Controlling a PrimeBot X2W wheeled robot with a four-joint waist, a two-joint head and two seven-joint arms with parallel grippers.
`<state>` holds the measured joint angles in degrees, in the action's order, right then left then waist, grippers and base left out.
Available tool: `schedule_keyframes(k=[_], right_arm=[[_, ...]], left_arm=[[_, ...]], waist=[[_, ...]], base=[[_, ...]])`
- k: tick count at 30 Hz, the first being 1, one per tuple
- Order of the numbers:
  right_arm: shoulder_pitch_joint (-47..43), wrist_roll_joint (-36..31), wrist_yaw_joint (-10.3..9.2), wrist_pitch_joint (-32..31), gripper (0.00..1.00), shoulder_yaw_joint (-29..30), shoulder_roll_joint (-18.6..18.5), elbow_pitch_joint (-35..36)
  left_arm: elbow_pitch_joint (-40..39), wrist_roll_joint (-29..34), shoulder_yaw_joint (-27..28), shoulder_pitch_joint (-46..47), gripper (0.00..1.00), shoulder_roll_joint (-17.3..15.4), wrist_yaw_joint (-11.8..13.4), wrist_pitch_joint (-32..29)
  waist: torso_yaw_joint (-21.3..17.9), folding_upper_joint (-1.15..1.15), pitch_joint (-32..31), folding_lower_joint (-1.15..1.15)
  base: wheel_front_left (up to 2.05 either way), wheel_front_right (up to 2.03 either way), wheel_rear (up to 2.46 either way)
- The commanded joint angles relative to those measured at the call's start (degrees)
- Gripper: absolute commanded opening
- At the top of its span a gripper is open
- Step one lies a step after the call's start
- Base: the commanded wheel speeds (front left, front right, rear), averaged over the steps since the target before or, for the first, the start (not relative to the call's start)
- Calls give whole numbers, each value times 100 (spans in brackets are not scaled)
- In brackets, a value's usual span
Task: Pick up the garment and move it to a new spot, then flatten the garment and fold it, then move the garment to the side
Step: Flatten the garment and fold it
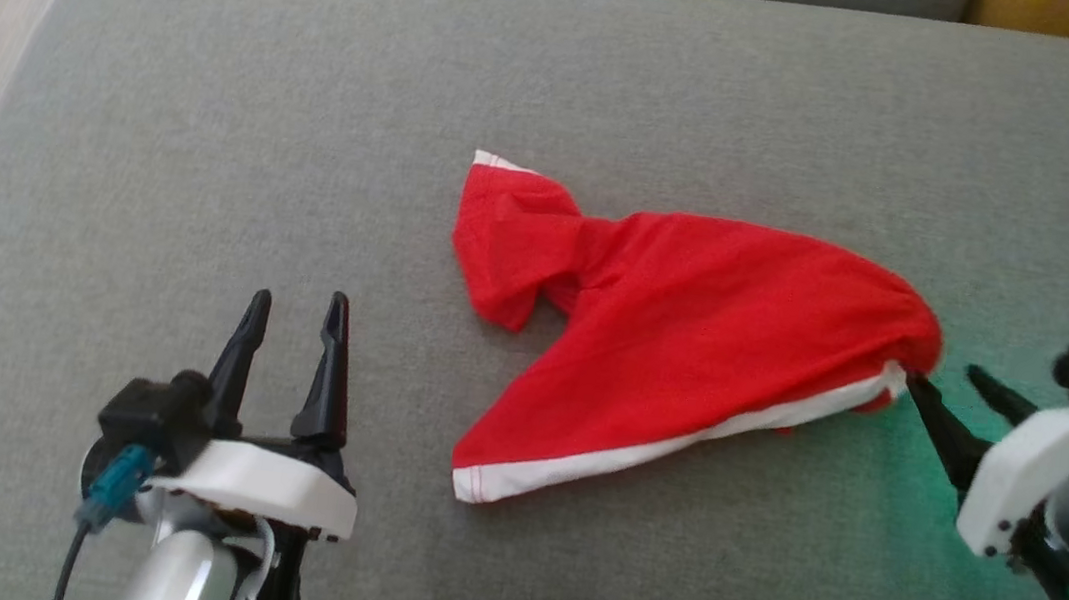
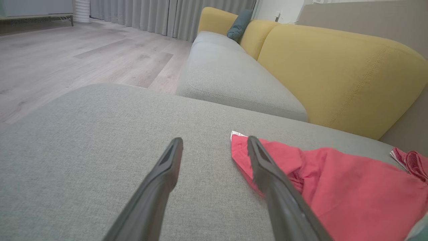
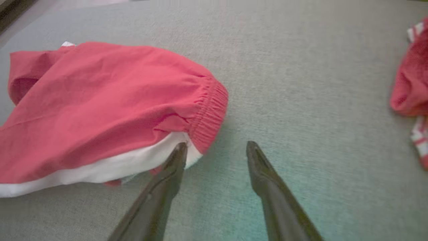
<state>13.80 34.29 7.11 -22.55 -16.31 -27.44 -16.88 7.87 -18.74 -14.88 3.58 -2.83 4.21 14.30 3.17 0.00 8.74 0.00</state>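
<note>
garment lies rumpled — we've yet to flatten, fold it; right gripper spread at its waistband, left gripper wide nearby.

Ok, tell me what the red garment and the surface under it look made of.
Red garment: thin matte cloth, maybe cotton; it creases softly and its waistband is gathered. Grey cushion: coarse matte upholstery fabric, weave grain visible.

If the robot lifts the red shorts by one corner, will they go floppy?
Probably floppy: the red shorts lie in soft wrinkles. Likely light, being thin cloth. The gathered waistband may stretch when pulled.
</note>
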Motion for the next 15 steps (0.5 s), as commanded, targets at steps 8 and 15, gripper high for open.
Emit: schedule_keyframes(k=[8,15], right_arm=[[-559,-153,37,581,100,544,144,727],[-588,-717,37,1330,100,970,672,1096]], left_arm=[[-193,95,258,2,100,-5,-10,70],[-234,140,263,-32,100,-5,-26,70]], waist=[[-273,0,-320,0],[-258,0,-499,0]], base=[[0,0,0],[0,0,0]])
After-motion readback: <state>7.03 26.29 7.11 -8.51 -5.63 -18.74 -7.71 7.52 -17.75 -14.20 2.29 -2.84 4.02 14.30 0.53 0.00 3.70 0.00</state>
